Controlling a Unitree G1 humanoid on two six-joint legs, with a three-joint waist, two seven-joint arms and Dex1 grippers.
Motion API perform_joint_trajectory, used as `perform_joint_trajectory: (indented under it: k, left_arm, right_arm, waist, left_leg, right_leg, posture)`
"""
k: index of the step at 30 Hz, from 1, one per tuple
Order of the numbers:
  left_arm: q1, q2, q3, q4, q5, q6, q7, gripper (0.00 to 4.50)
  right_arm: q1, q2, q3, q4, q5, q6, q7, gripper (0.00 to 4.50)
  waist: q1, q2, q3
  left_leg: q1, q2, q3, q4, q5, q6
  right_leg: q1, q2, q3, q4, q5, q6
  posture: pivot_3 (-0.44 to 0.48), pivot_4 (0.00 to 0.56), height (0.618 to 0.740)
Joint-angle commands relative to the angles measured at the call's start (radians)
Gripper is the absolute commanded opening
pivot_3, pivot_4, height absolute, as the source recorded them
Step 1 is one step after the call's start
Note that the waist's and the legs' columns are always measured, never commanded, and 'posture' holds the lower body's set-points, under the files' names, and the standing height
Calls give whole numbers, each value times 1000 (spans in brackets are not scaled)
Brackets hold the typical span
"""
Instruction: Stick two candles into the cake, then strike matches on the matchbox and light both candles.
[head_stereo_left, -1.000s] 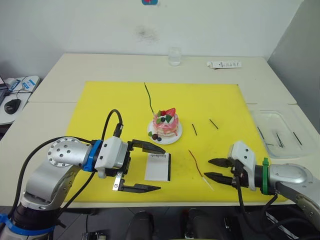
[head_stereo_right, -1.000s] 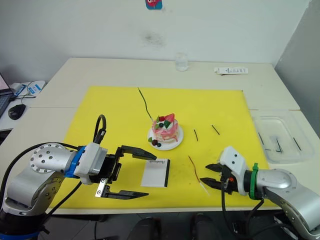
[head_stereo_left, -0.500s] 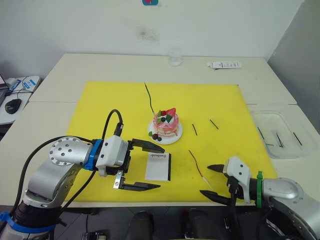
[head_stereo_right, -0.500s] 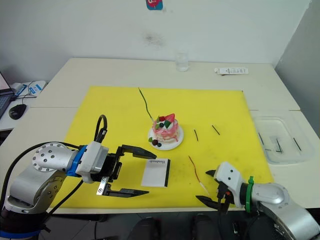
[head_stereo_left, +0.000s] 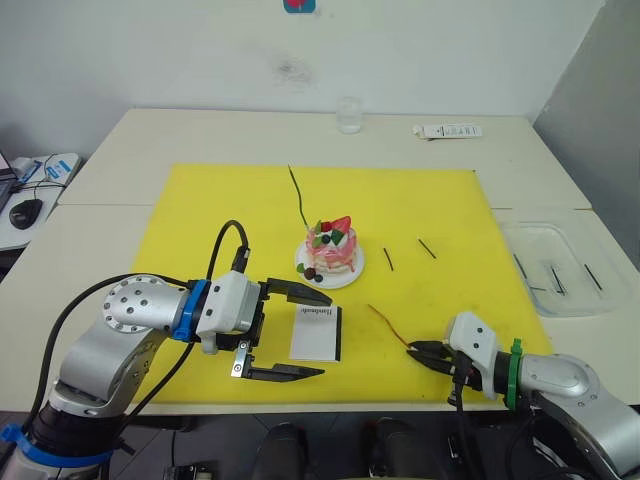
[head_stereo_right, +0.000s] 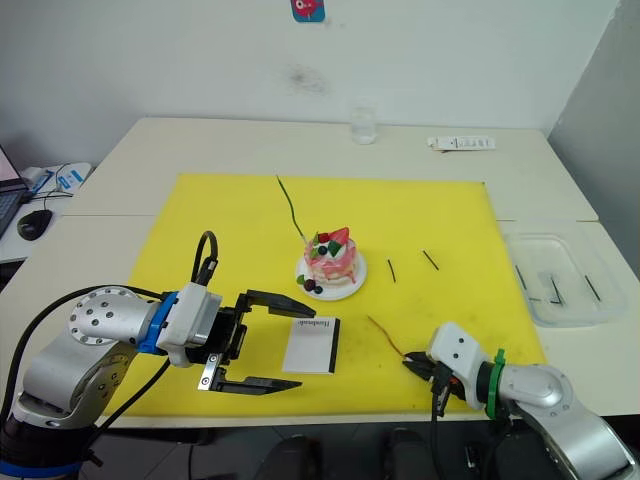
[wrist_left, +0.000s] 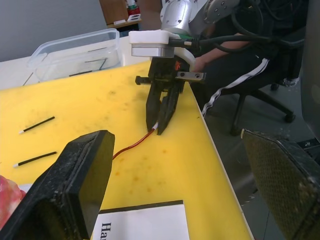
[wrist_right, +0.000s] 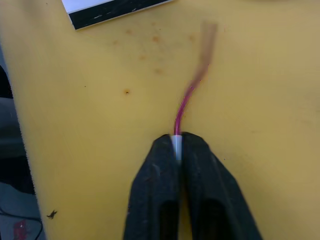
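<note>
Cream tables (head_stereo_left: 150, 140) stand against a plain white wall (head_stereo_left: 180, 50).

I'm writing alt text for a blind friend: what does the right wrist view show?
The robot's right hand has its two black fingers shut on the pale white end of the thin red candle, which curves away over the yellow mat. A corner of the white matchbox, with its black striking strip, lies further off on the mat.

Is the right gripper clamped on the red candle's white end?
Yes: the right gripper is shut on the pale end of the red candle.
</note>
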Motion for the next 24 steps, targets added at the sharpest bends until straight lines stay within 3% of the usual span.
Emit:
perform_joint_trajectory:
  k: [1, 9, 14, 20, 24]
  left_arm:
    - [-10, -9, -3, -26, -9, -9, 13, 4500]
    - [-34, -40, -39, -11, 7, -15, 29, 4500]
    - [-67, -79, -72, 10, 19, -17, 42, 4500]
    - [-39, -91, -79, -10, 23, -22, 52, 4500]
    - [-20, -93, -82, -32, 21, -18, 63, 4500]
  right_arm:
    - [-14, -16, -40, 12, 10, 23, 14, 24]
    - [-45, -190, -198, 47, 37, 13, 159, 24]
    - [77, -305, -352, 148, 20, -93, 303, 24]
    - [211, -317, -511, 279, 13, -239, 433, 24]
    - [247, -320, -548, 352, -14, -317, 483, 24]
  waist:
    - [0, 0, 0]
    - [1, 0, 0]
    - [6, 0, 0]
    - [1, 1, 0]
    - [1, 0, 0]
  left_leg:
    - [0, 0, 0, 0, 0, 0]
    - [-1, -2, 1, 1, 0, 0]
    - [-2, -1, 0, 0, 0, 0]
    - [-1, -1, 1, 0, 0, 0]
    - [0, 0, 1, 0, 0, 0]
  right_leg:
    - [0, 0, 0, 0, 0, 0]
    - [0, 0, 1, 0, 0, 1]
    - [0, 0, 0, -1, 0, 1]
    - [0, 1, 1, -1, 0, 1]
    - [1, 0, 1, -1, 0, 1]
  posture:
    - [0, 150, 740]
    - [0, 150, 740]
    - [0, 150, 740]
    - [0, 150, 740]
    - [0, 150, 740]
